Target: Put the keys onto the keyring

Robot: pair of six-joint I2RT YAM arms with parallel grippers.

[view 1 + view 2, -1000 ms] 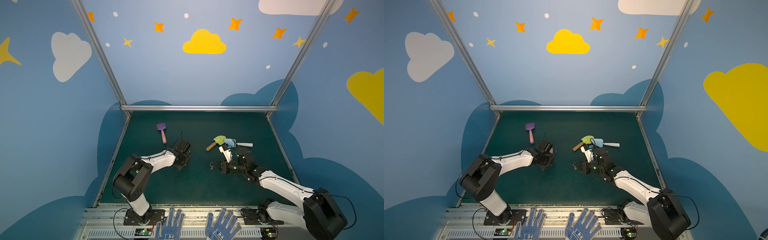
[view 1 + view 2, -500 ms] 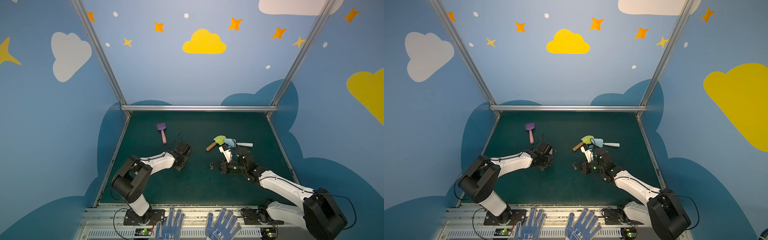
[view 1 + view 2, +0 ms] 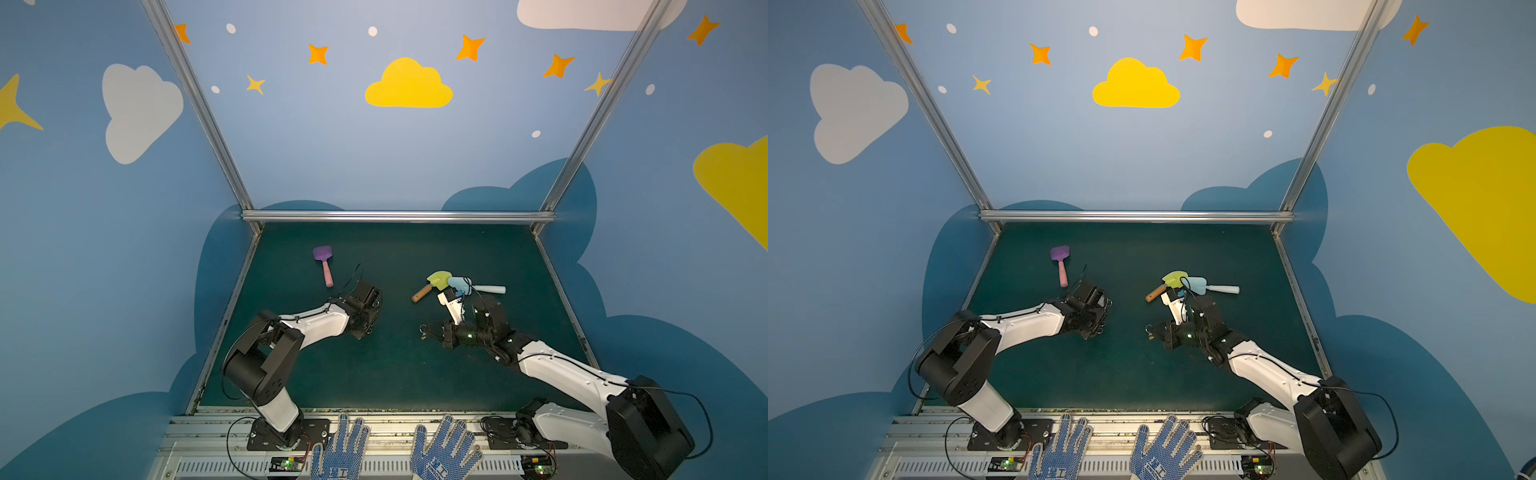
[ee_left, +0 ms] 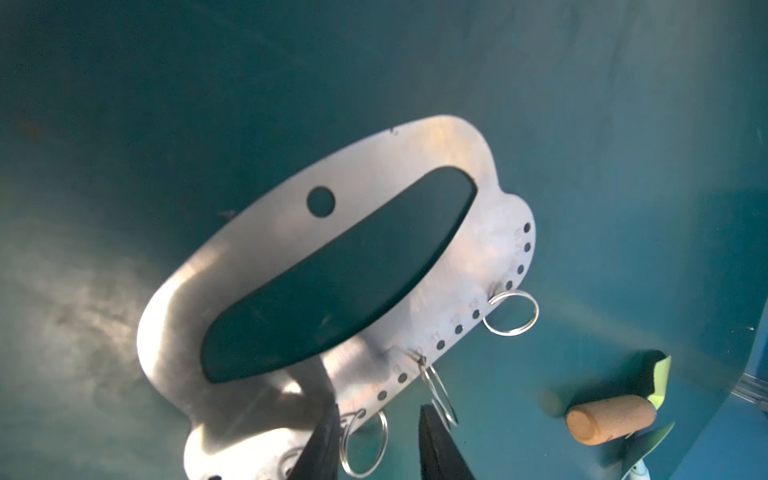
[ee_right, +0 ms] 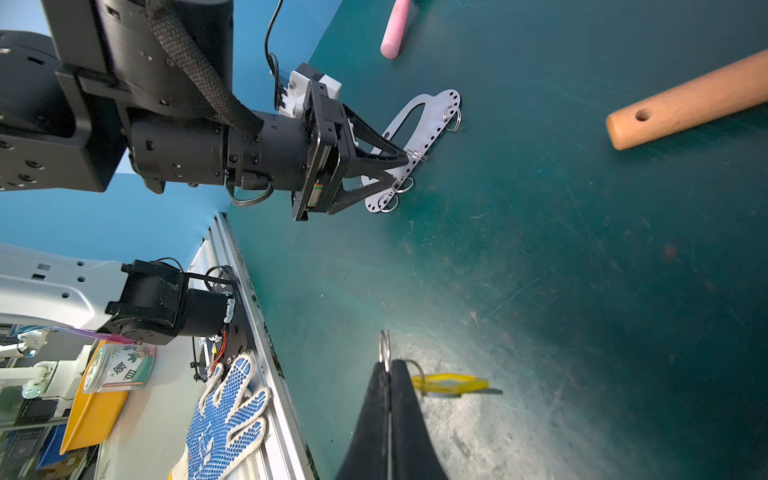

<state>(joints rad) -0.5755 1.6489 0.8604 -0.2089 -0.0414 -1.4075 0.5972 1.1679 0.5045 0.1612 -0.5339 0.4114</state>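
Keyring: the keyring [image 4: 232, 266], a flat grey plate with an oblong cut-out, lies on the green mat [image 3: 395, 374] just to 9 o'clock of the mat's middle. In both top views the left arm covers most of it.
Edge rings: small rings [image 4: 536, 311] hang from the row of holes along the plate's rim. One stands on edge beside a finger and the others lie flat.
Left gripper: the left gripper [image 4: 378, 411] is down at the holed rim with its jaws apart. One small ring lies in the gap and nothing is clamped.
Right gripper: the right gripper [image 5: 388, 368] has its jaws pressed together on the little ring of the keys [image 5: 451, 383]. The yellow tag juts out beside the fingers, over its own shadow on the mat.
Keys' place: in both top views they sit at the tip of the right gripper [image 3: 430, 332], about 4 o'clock of the mat's middle. That is 3 o'clock of the keyring and apart from it, and they are not yet on it.
Shovels: a yellow-green shovel [image 3: 438, 279] with an orange handle and a light blue shovel [image 3: 457, 284] touch at 2 o'clock, just behind the right wrist.
Purple shovel: the purple shovel [image 3: 322, 252], with a pink handle, lies alone at 10 o'clock.
Gloves: two blue-dotted gloves [image 3: 340, 446] lie at 6 o'clock on the rail, off the mat.
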